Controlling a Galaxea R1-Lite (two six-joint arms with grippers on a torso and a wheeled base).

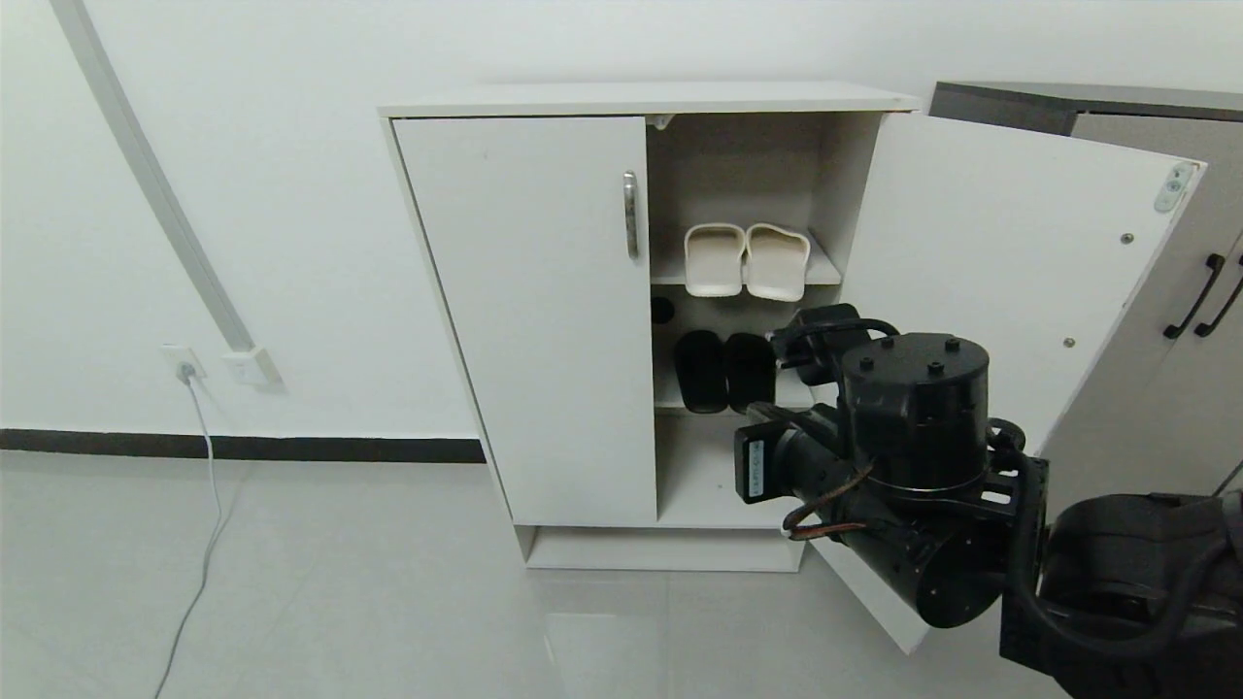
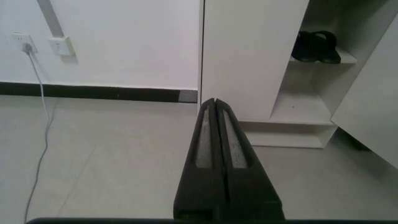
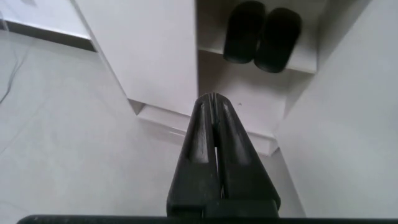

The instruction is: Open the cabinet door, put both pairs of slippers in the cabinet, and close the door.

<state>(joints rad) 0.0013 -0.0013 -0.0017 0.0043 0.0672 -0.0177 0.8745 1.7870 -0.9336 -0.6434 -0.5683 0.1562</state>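
Inside white cabinet [image 1: 641, 97], right door [image 1: 1000, 252] swung wide, left door [image 1: 524, 311] closed: cream slippers [image 1: 746, 260] side by side on upper shelf, black slippers [image 1: 725, 371] on shelf below. Right gripper [image 3: 214, 101] before the opening, fingers pressed together, holding nothing. Left gripper [image 2: 214, 102] likewise, above floor [image 2: 93, 162].

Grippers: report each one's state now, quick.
Left gripper: closed, holding nothing.
Right gripper: closed, holding nothing.

Bright, even light, with shade inside the cabinet [image 1: 524, 320] and soft glare on the floor [image 1: 388, 602].
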